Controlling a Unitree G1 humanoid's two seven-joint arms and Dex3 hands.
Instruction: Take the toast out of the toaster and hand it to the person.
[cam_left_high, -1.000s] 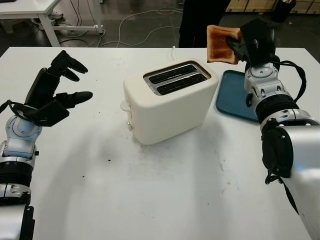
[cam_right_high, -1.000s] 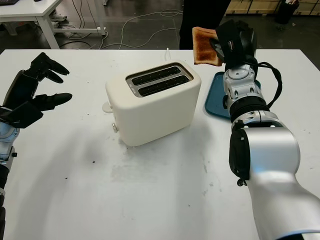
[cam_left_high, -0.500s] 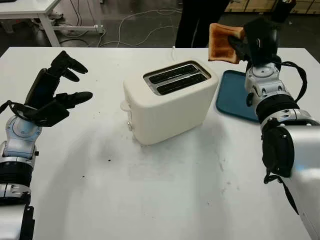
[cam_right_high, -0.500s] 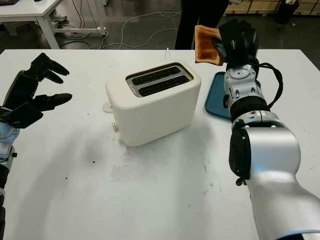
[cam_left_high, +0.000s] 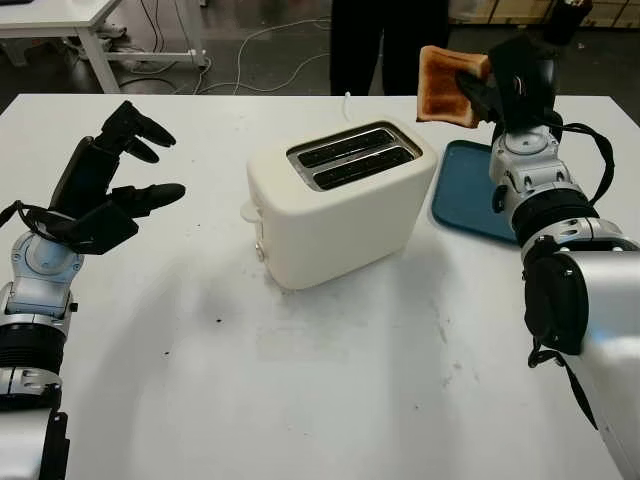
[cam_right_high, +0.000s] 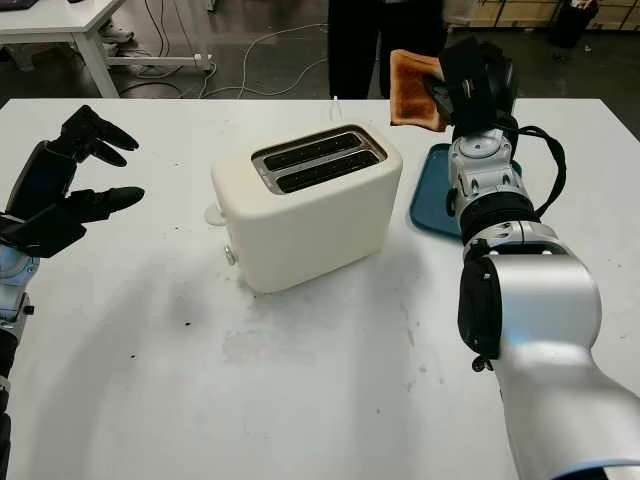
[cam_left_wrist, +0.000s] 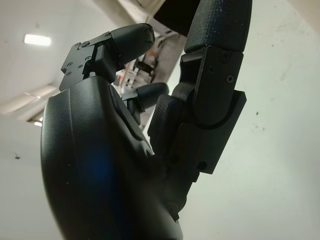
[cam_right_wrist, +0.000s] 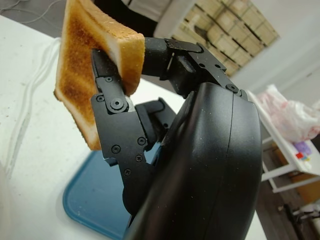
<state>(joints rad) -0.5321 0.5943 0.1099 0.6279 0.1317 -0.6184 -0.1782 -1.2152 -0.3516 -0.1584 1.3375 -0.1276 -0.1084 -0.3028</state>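
Note:
A browned slice of toast (cam_left_high: 443, 85) is held upright in the air by my right hand (cam_left_high: 480, 88), above the blue tray (cam_left_high: 470, 205). The hand is shut on the toast (cam_right_wrist: 85, 75), with black fingers (cam_right_wrist: 112, 100) pressing both faces. The cream two-slot toaster (cam_left_high: 338, 200) stands mid-table with both slots empty. A person in dark trousers (cam_left_high: 385, 40) stands just past the far table edge, behind the toaster. My left hand (cam_left_high: 125, 190) hovers open over the left side of the table.
The white table (cam_left_high: 300, 380) carries a few dark crumbs near its middle. A white cord (cam_left_high: 347, 100) runs off the far edge behind the toaster. Cables lie on the floor beyond, and another white table (cam_left_high: 60, 15) stands at the far left.
The toast and my right hand stayed in place. The person behind the table stepped left, now standing behind the toaster. My left hand has not moved.

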